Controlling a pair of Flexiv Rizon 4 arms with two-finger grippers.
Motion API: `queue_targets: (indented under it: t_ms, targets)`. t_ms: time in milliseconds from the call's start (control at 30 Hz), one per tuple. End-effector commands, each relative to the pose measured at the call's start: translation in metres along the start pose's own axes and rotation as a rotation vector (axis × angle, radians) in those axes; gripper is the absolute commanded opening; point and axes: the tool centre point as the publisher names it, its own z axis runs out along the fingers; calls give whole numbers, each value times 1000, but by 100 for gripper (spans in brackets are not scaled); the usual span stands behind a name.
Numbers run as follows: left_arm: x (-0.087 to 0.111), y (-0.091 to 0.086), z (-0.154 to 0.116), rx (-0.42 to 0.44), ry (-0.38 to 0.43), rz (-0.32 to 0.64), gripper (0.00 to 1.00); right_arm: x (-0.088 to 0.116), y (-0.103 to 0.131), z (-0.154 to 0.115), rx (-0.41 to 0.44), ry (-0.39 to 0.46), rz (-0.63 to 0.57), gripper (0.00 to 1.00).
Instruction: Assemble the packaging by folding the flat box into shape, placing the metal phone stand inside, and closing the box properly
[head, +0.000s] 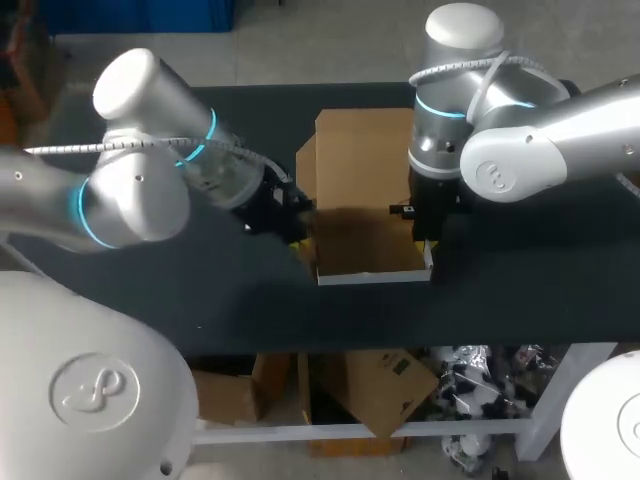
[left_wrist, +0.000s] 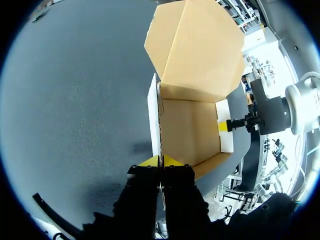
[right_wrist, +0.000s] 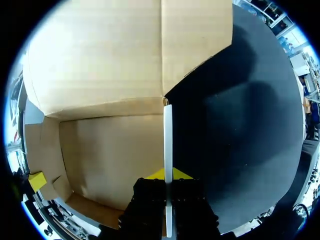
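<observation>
Left tool (left_wrist: 161, 161) pinching box (left_wrist: 190, 135) side wall, right tool (right_wrist: 168, 174) seemingly clamped on opposite wall, grips hidden overhead

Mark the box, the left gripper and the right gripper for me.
box (head: 360, 155), head view, on its open lid flap.
left gripper (left_wrist: 161, 161), left wrist view, midway between its yellow tips, on the clamped wall.
right gripper (right_wrist: 168, 173), right wrist view, midway between its yellow tips, on the clamped wall.
</observation>
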Motion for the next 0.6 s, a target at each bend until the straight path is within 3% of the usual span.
queue_targets:
  t_ms: [33, 267, 367, 500, 600]
  targets:
    - [9, -4, 10, 3, -259, -5, 0, 3, 0, 0, 2, -1, -1, 0]
    - [11, -4, 10, 1, -276, -7, 4, 3, 0, 0, 2, -1, -1, 0]
    - [10, -4, 7, 4, -280, -8, 29, 3, 0, 0, 2, -1, -1, 0]
    - [9, -3, 3, 8, -282, -11, 41, 3, 0, 0, 2, -1, -1, 0]
    - [8, -3, 0, 12, -281, -13, 44, 3, 0, 0, 2, -1, -1, 0]
